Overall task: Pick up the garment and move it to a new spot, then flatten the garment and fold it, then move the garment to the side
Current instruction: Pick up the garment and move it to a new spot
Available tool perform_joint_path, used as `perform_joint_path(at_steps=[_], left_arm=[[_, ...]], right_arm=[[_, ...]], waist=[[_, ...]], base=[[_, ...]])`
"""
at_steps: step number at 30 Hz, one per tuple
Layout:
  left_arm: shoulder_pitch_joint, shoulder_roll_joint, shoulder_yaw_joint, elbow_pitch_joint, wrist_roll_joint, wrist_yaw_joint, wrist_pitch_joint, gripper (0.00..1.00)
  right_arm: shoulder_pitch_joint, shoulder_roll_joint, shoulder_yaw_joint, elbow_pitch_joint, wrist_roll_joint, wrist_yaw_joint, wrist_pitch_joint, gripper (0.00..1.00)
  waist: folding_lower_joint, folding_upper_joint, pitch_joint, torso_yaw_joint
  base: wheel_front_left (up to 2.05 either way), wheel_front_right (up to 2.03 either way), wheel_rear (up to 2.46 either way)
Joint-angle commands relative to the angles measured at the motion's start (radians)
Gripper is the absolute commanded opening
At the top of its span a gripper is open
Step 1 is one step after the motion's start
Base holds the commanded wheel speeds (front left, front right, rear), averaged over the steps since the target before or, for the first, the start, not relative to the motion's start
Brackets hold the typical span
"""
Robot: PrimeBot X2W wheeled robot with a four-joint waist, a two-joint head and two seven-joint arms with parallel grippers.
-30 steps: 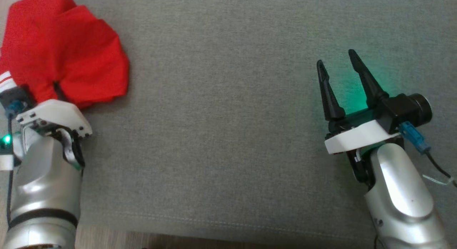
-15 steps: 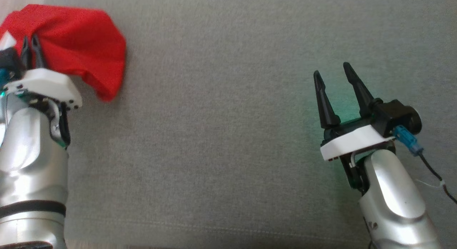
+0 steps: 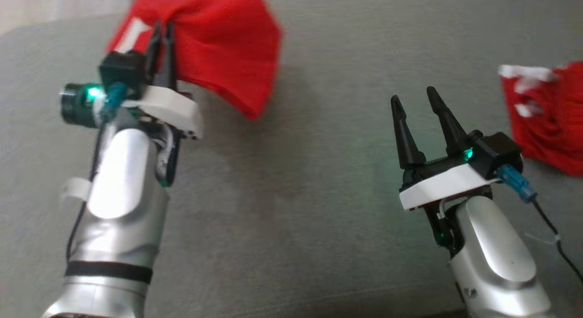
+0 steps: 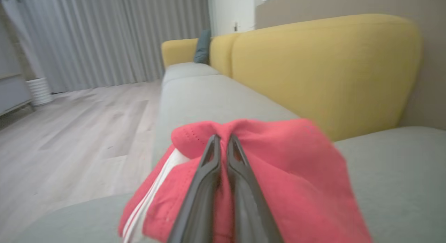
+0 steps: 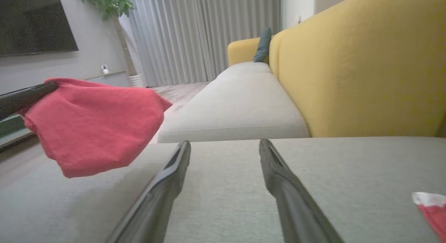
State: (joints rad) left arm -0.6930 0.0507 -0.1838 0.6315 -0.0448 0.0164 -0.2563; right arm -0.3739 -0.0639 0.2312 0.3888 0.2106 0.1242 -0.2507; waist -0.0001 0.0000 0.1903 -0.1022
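Note:
The garment (image 3: 223, 44) is red cloth with white stripes, lifted off the grey sofa seat at the upper left of the head view. My left gripper (image 3: 162, 28) is shut on a bunched fold of it, and the rest droops to the right. The left wrist view shows the garment (image 4: 292, 166) draped over both closed fingers (image 4: 240, 166). From the right wrist, the garment (image 5: 94, 124) hangs in the air at left. My right gripper (image 3: 413, 99) stands open above the seat at the right, holding nothing; its fingers (image 5: 282, 180) are spread wide.
A second red piece with white trim (image 3: 546, 113) lies on the seat at the far right, and its corner (image 5: 432, 208) shows low in the right wrist view. The yellow sofa back (image 5: 362, 69) rises behind the grey seat (image 3: 291, 172). Wooden floor (image 4: 76, 131) lies beyond the seat's edge.
The left gripper closed on the garment and lifted it off the seat. The head camera has turned, so the whole scene shifted and the second red piece came into view.

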Motion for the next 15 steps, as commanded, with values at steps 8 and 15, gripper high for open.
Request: perform_joint_path(at_steps=[8,15], left_arm=[[-0.011,0.0,-0.156,-0.081,-0.131,0.001,-0.005,0.0],[0.041,0.0,-0.304,-0.042,-0.237,0.084,-0.005,0.0]], right_arm=[[-0.012,0.014,0.041,-0.049,0.039,0.007,-0.011,1.0],[-0.003,0.014,0.042,-0.052,0.055,0.007,-0.011,1.0]], waist=[[0.0001,0.0,0.009,-0.27],[0.0001,0.0,0.021,-0.322]], base=[[0.0,0.0,0.0],[0.0,0.0,0.0]])
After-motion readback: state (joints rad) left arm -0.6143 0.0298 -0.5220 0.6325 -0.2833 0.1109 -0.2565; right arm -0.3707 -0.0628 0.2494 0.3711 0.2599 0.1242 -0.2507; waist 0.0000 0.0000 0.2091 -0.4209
